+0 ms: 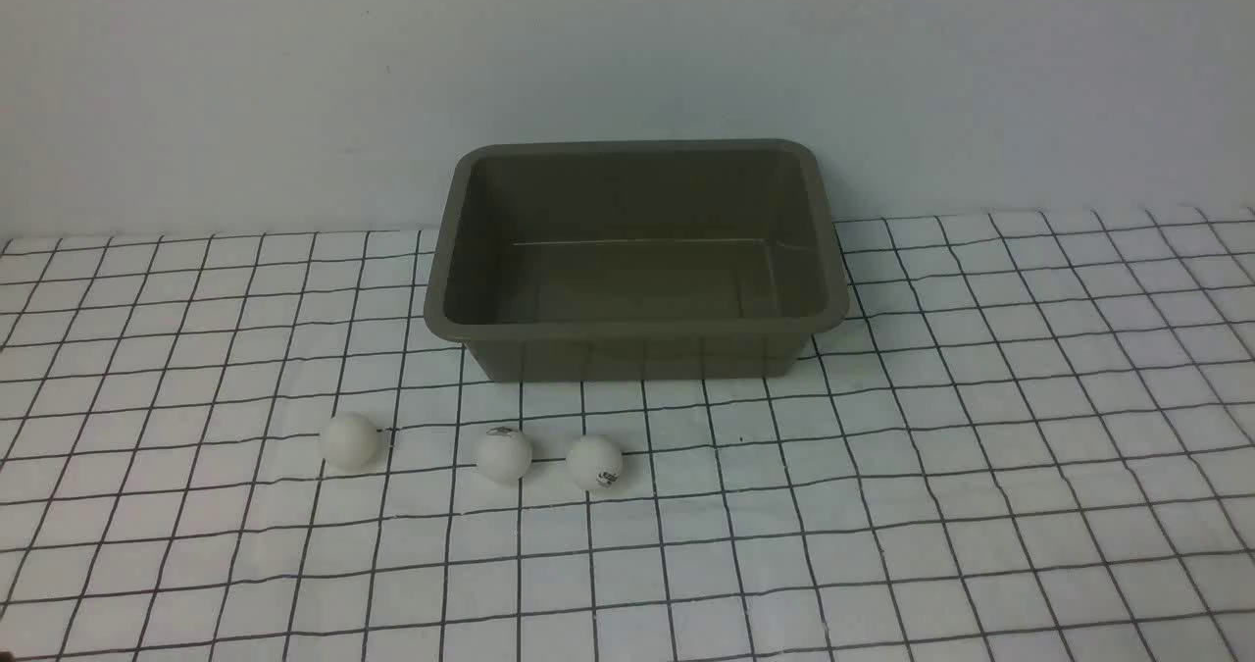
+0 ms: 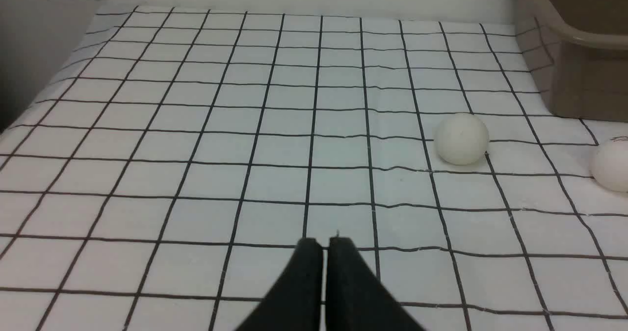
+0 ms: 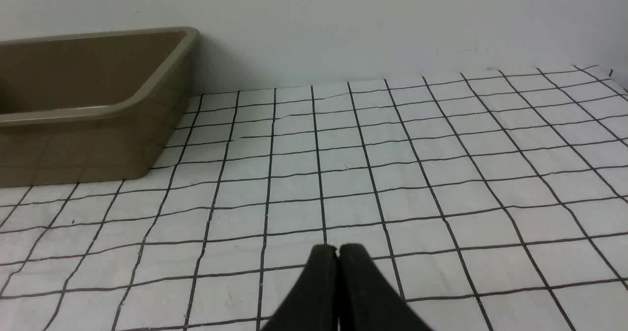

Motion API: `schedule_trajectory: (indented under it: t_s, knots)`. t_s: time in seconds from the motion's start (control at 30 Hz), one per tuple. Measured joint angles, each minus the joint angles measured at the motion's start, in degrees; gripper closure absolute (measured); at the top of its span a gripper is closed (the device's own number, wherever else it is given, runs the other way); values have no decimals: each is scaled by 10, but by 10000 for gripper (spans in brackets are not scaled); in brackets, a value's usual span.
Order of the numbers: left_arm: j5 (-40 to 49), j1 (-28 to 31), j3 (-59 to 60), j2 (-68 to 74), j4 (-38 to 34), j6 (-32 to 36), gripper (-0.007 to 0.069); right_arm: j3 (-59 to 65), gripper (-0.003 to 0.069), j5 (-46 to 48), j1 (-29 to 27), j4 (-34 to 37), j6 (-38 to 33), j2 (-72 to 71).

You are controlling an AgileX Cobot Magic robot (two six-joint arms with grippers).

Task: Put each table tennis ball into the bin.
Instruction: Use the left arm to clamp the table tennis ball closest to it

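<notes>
Three white table tennis balls lie in a row on the checked cloth in front of the bin: a plain left ball [image 1: 349, 440], a middle ball [image 1: 504, 454] with a dark logo, and a right ball [image 1: 594, 463] with a logo. The olive-brown bin [image 1: 635, 324] stands empty at the back by the wall. In the left wrist view the left ball [image 2: 461, 138] and the edge of the middle ball [image 2: 612, 165] show ahead of my left gripper [image 2: 324, 245], which is shut and empty. My right gripper [image 3: 337, 250] is shut and empty; the bin [image 3: 88, 140] lies ahead to one side. Neither gripper shows in the front view.
A white cloth with a black grid [image 1: 980, 466] covers the table. A plain pale wall [image 1: 627, 54] rises just behind the bin. The cloth's edge and a dark drop [image 2: 19, 76] show in the left wrist view.
</notes>
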Motion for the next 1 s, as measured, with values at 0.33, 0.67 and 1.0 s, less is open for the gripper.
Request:
schedule_trajectory:
  t_s: [0.33,0.67,1.0]
  knots:
    - [0,0,0,0,0,0,629,0,676,0,0,0,0,0]
    - [0,0,0,0,0,0,629,0,676,0,0,0,7,0]
    - [0,0,0,0,0,0,629,0,676,0,0,0,7,0]
